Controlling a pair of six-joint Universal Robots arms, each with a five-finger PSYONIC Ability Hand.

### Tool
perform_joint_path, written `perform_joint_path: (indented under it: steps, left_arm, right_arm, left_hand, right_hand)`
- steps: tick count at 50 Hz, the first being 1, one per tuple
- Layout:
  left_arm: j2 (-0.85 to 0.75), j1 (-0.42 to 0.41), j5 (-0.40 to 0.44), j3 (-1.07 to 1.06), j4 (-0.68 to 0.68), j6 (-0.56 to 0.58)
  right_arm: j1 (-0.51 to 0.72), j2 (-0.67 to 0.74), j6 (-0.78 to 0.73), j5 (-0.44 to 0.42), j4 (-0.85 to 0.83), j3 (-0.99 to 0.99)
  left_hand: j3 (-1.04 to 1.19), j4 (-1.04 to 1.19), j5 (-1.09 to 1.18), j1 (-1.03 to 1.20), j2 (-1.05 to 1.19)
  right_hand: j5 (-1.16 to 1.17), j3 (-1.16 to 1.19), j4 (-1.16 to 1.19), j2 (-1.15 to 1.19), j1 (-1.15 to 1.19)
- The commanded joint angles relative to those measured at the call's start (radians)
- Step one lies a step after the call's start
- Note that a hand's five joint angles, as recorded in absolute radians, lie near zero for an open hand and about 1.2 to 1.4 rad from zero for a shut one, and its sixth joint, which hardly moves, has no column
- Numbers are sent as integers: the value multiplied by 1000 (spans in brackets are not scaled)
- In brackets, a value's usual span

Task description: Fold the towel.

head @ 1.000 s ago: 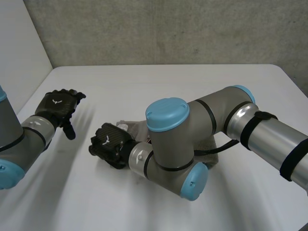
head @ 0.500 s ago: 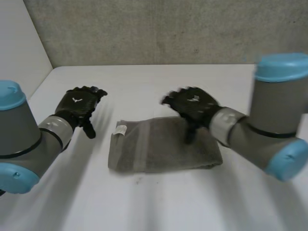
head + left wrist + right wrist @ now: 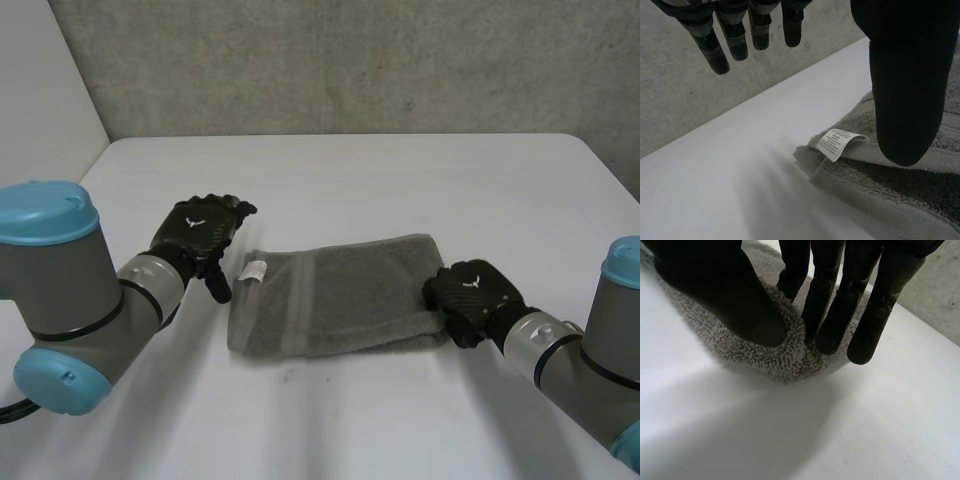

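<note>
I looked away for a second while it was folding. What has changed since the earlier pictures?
The right hand swung from the towel's label end across to its opposite end and now pinches a corner there. The left hand moved in from the side and hovers open beside the label. The towel stayed folded in the same spot on the table.

The towel is rough looped grey terry cloth; the table looks smooth, matt white.
</note>
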Motion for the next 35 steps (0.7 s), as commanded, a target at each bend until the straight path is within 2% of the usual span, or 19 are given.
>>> perform_joint_path:
  steps: [1,3,6,8,9,11,12,14,15,17,19,22,26,27,28,29,30,34,35]
  left_arm:
    - [44,11,0,-35,-3,-10]
    - [83,29,-1,-47,-4,-10]
    - [108,50,-1,-56,-4,-10]
    - [156,88,0,-82,-4,-11]
    - [156,88,0,-82,-4,-11]
    - [199,118,3,-107,-3,-14]
    - [199,119,3,-107,-3,-14]
    - [231,146,6,-131,-1,-16]
    - [231,146,6,-131,-1,-16]
    - [255,174,8,-154,3,-17]
    - [265,186,9,-165,5,-16]
    - [269,197,13,-182,7,-16]
    - [269,198,13,-190,8,-14]
    - [269,198,13,-191,10,-16]
    - [266,198,13,-188,10,-16]
    - [266,198,13,-188,10,-16]
    - [259,194,13,-184,10,-16]
    - [252,169,11,-154,13,-27]
    - [252,169,11,-154,13,-27]
  right_arm:
    - [25,-14,4,27,-60,-108]
    - [139,-20,21,56,-31,-231]
    - [215,-3,35,67,-2,-312]
    - [347,110,47,67,87,-484]
    - [347,111,47,67,87,-485]
    - [449,230,44,58,202,-667]
    - [450,230,44,58,203,-668]
    - [536,357,42,49,299,-839]
    - [536,357,42,49,299,-839]
    - [595,504,41,47,382,-1000]
    - [606,552,35,55,417,-1060]
    - [608,612,10,67,471,-1137]
    - [603,609,13,67,488,-1151]
    - [599,592,30,69,491,-1148]
    - [599,568,60,67,494,-1142]
    - [599,568,61,67,494,-1142]
    - [597,533,108,67,494,-1122]
    - [526,378,243,63,460,-966]
    - [525,377,243,63,460,-965]
  left_hand:
    - [13,14,-21,11,17]
    - [10,11,-24,8,14]
    - [10,11,-24,8,14]
    - [10,11,-24,8,14]
    - [10,11,-24,8,14]
    - [7,8,-27,5,11]
    - [7,8,-27,5,11]
    - [7,8,-27,5,11]
    - [7,8,-27,5,11]
    - [7,8,-27,5,11]
    - [6,7,-28,4,10]
    - [6,7,-28,4,10]
    - [6,7,-28,4,10]
    - [6,7,-28,4,10]
    - [6,7,-28,4,10]
    - [6,7,-28,4,10]
    - [6,7,-28,4,10]
    - [7,8,-27,5,11]
    - [7,8,-27,5,11]
  right_hand:
    - [241,229,229,233,73]
    - [241,229,229,233,73]
    - [241,229,229,233,73]
    - [241,229,229,233,73]
    - [241,229,229,233,73]
    - [241,229,229,233,73]
    - [241,229,229,233,73]
    - [241,229,229,233,73]
    - [241,229,229,233,73]
    - [241,229,229,233,73]
    - [241,229,229,233,73]
    - [241,229,229,233,73]
    - [241,229,229,233,73]
    - [24,12,12,16,-144]
    - [-641,-653,-653,-649,-809]
    - [-647,-660,-660,-656,-815]
    - [-981,-993,-993,-989,-1149]
    - [-981,-993,-993,-989,-1149]
    - [-981,-993,-993,-989,-1149]
